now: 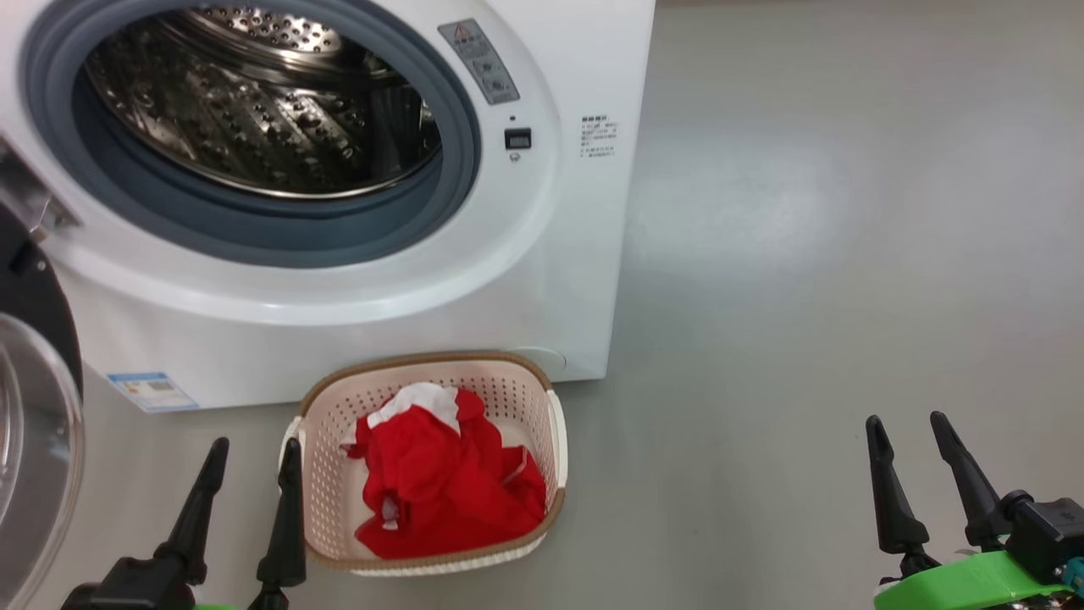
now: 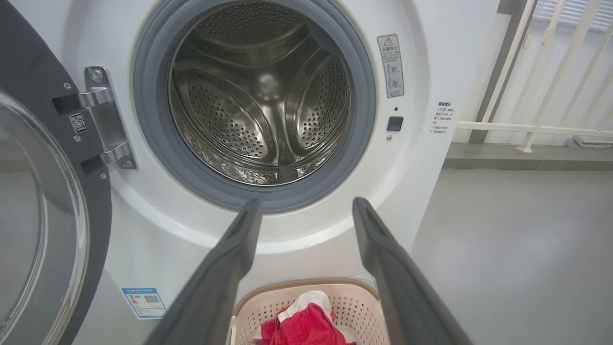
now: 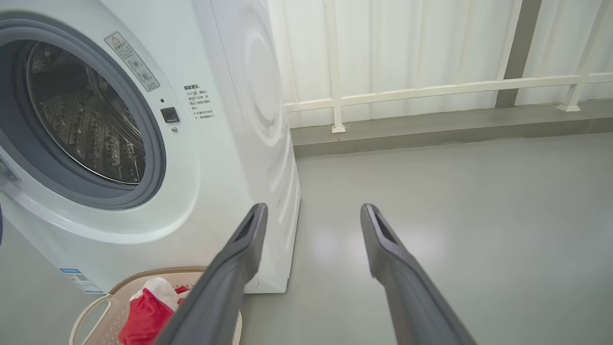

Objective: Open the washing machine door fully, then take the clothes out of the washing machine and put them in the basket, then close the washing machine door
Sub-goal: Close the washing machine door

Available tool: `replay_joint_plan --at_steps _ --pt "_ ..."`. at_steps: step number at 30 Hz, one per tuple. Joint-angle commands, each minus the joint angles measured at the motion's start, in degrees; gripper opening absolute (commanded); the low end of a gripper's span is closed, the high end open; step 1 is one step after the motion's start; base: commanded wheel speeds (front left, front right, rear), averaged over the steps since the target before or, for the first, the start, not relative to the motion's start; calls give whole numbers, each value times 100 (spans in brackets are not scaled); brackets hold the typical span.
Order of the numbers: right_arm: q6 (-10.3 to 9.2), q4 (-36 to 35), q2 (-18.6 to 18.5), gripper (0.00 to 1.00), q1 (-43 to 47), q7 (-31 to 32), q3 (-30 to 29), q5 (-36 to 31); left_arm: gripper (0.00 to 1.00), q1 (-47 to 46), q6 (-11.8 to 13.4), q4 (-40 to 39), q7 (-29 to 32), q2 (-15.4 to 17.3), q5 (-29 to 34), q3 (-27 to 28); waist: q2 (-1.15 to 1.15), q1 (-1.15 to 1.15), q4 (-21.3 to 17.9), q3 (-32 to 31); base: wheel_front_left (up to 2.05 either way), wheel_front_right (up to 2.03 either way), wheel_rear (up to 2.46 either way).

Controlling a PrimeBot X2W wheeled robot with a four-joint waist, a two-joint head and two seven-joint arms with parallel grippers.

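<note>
Looking down from the head camera, I see that both of my grippers are empty. The left gripper (image 1: 257, 447) has its jaws wide apart with nothing between them. The right gripper (image 1: 906, 419) is the same: jaws apart and holding nothing.

The clothes (image 1: 440, 483) lie in the basket (image 1: 423, 360), a red heap with a bit of white on top. The basket sits just to the right of my left jaws, very close to the nearer finger. It is far to the left of my right jaws. The washing machine (image 1: 381, 305) stands ahead of the left jaws, past the basket. Its drum (image 1: 254, 119) looks bare to me: shiny steel with holes and no cloth that I can see. The washing machine door (image 1: 34, 407) hangs open, just to the left of my left jaws.

So I think the first two jobs are done. The door is open and the clothes are out and in the basket. One job is left: shutting the door. My left gripper is the closer one, so I guess it should push the door round. The basket sits close in front of the machine, so the door may brush it.
</note>
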Motion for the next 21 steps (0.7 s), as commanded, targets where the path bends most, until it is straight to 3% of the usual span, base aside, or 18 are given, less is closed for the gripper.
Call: replay_joint_plan --at_steps 1,9,21 --pt "36 -163 -43 100 39 -36 72 -26 100 23 1 -170 -11 40 78 183 0 0 6 6 -152 152 0" --pt "36 -180 -40 100 34 -36 49 -29 100 10 -10 -220 -11 40 36 165 0 0 35 27 -82 82 0" --pt "36 -167 -42 100 33 -36 62 -32 100 8 -15 -189 -11 40 -19 132 0 0 82 -6 -2 2 0"
